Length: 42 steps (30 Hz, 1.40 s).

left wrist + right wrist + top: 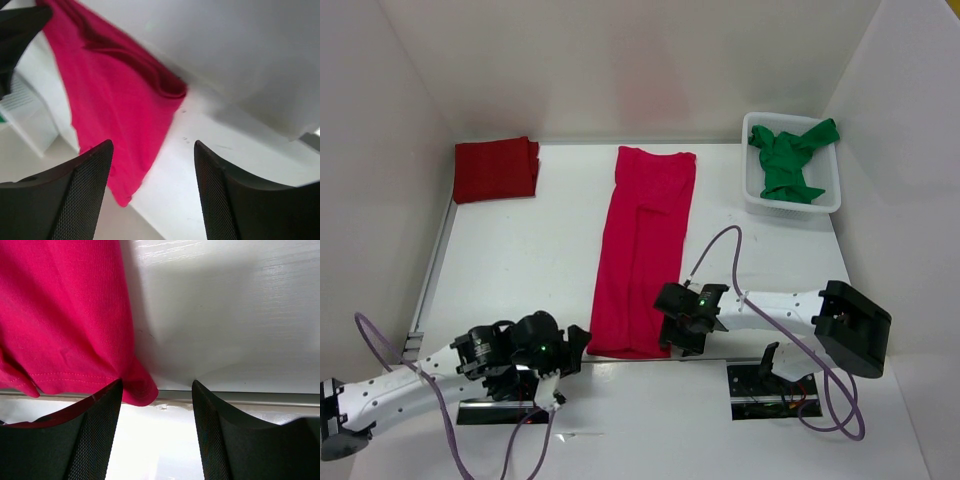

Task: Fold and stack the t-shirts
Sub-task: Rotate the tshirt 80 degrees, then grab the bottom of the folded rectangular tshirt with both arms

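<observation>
The crimson t-shirt (pixel 645 250) lies on the table as a long narrow strip, sides folded in, its hem at the near edge. A dark red t-shirt (pixel 496 169) lies folded at the back left. A green t-shirt (pixel 790 157) is bunched in the white basket (pixel 828 197). My left gripper (pixel 578 345) is open beside the strip's near left corner (pixel 120 195). My right gripper (pixel 682 330) is open at the near right corner (pixel 140 387), which hangs over the table edge between the fingers (pixel 90 440).
The white walls close the table at the back and sides. A metal rail (pixel 430 270) runs along the left edge. The arm bases and purple cables (pixel 840 400) sit at the near edge.
</observation>
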Available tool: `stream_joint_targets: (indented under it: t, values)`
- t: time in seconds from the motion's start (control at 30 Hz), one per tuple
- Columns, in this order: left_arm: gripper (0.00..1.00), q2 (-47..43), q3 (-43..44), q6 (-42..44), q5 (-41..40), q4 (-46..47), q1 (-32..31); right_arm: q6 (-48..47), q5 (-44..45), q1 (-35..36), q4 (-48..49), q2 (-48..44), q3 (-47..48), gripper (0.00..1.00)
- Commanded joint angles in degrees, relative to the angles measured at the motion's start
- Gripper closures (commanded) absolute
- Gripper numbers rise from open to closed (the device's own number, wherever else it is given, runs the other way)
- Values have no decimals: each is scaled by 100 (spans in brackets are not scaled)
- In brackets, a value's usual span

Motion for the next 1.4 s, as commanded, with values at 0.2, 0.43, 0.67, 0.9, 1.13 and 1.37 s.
stream_joint_targets:
  t: [0.2,0.43,0.67,0.9,1.13,1.37]
  values:
    - [26,4520,1747,-35,271,-268,-7,98,61,63,92,-70,98,36]
    - [27,4528,1592,119,167,435,-7,151,61,63,145,-122,-16,36]
    - [35,4668,1592,172,386,434,-7,37,-53,63,214,-122,-69,36]
    - [59,4721,1539,23,650,688,-7,-78,-220,63,470,62,-69,82]
    - [95,4826,1601,-777,1072,1435,-7,-78,-45,-340,49,-280,-271,100]
    - [95,4879,1601,-848,1134,1507,-7,-183,79,-851,-321,-1422,-737,100]
